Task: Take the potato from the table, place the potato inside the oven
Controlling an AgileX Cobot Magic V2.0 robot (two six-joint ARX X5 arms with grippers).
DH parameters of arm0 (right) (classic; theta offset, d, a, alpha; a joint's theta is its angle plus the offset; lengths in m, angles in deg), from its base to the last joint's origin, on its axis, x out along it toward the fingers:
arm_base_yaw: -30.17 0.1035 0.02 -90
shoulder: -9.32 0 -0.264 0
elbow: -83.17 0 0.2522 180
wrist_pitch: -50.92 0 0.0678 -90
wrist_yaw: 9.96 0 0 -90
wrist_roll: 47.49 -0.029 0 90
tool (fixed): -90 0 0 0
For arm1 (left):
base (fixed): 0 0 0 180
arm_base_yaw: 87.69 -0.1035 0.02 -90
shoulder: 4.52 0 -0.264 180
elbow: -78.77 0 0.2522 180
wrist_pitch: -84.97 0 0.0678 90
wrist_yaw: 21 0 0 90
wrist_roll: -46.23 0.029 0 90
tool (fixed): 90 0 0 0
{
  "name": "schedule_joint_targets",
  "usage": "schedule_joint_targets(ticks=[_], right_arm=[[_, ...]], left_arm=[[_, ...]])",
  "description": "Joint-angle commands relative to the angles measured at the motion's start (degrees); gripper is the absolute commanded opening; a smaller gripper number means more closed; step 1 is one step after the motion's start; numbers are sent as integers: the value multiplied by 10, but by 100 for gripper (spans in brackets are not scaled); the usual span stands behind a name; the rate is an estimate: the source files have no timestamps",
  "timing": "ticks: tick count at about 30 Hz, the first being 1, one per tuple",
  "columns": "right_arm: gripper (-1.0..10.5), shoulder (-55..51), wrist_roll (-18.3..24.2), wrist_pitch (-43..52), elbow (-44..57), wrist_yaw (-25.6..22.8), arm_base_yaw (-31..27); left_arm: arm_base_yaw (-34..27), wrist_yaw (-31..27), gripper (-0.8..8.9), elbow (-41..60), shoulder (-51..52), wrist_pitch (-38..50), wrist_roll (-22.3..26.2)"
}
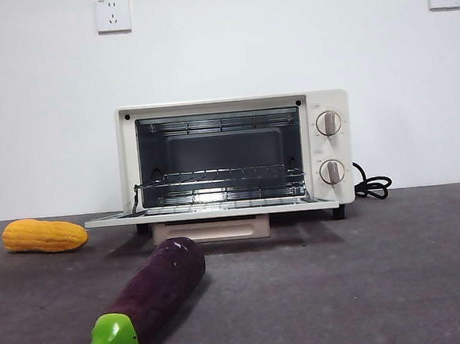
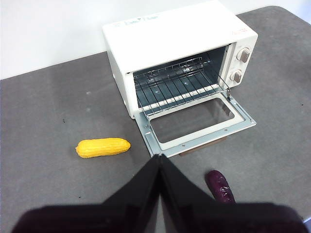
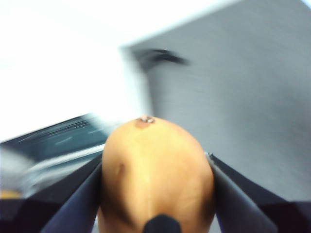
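- Two jaws of the right gripper (image 3: 158,194) are clamped on the potato (image 3: 156,177), held between them above the table (image 3: 252,97).
- The oven (image 1: 235,157) is seen open, door dropped flat, rack bare.
- The left gripper (image 2: 160,194) is pressed closed, empty.

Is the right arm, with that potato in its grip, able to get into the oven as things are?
Probably yes. The oven door lies folded flat and its rack is bare, while the right gripper is shut on the potato.

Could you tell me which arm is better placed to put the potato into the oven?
The right. Its gripper is already clamped on the potato, while the left gripper is shut on nothing above the table, facing the oven, whose door is open.
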Motion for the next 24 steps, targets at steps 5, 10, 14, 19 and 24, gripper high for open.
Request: schedule_joint_targets(ticks=[5,10,14,19,24], right_arm=[[59,-19,144,-43,3,143,61],[60,2,181,-56,3,164,117],[60,40,183,-45,3,163,163],[60,99,183,13,3,159,213],[60,175,183,103,3,156,245]], left_arm=[[1,-1,-6,0,0,2,21],[1,0,-6,0,5,1,21],[1,1,-6,0,12,1,21],[1,3,-6,5,30,0,15],[1,3,-6,33,60,0,1]])
